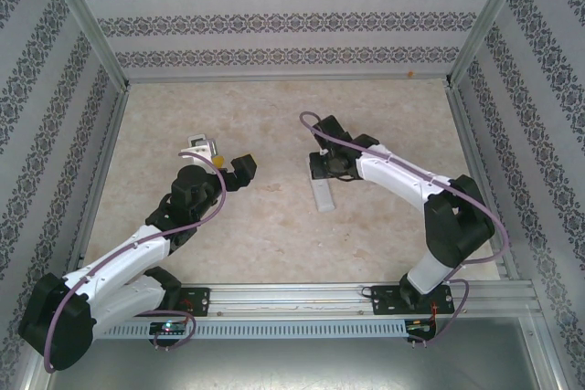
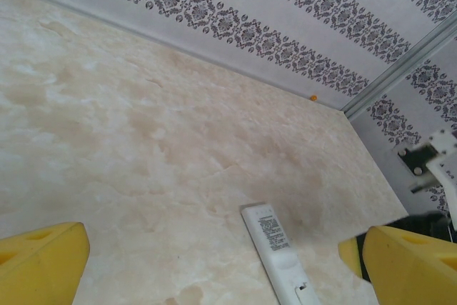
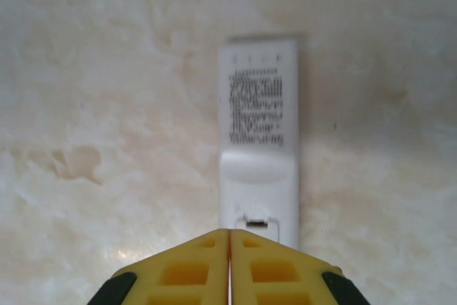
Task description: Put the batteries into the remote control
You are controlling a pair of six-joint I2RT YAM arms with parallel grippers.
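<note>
While we count across the three views, we find one remote control [image 1: 322, 195], two arms and two grippers, plus a single orange speck [image 1: 411, 71] at the foot of the far wall [image 1: 274, 25]. From the top view, the white remote control lies on the marbled table [image 1: 274, 116] near its middle, its length running roughly from 12 to 6 o'clock. The right gripper [image 1: 322, 173] sits over the remote's 12 o'clock end, with its arm reaching in from about 4 o'clock. The left gripper [image 1: 231, 167] hangs at about 9 o'clock from the remote, well apart from it. The right wrist view adds what the top view cannot resolve. The remote [image 3: 258, 155] lies back side up, with a printed label [image 3: 255, 107] on it. Nearer the camera come the battery cover [image 3: 258, 176] and a small latch [image 3: 257, 221]. There the right gripper [image 3: 230, 237] has its yellow fingers pressed together with nothing between them, the tips just beside the latch end. Whether they touch it we cannot tell. In the left wrist view the left gripper [image 2: 214, 248] stands wide apart and empty, its yellow fingers [image 2: 43, 258] at the lower corners. The remote [image 2: 278, 251] lies between them toward 5 o'clock, and the speck [image 2: 313, 97] sits at 2 o'clock.
</note>
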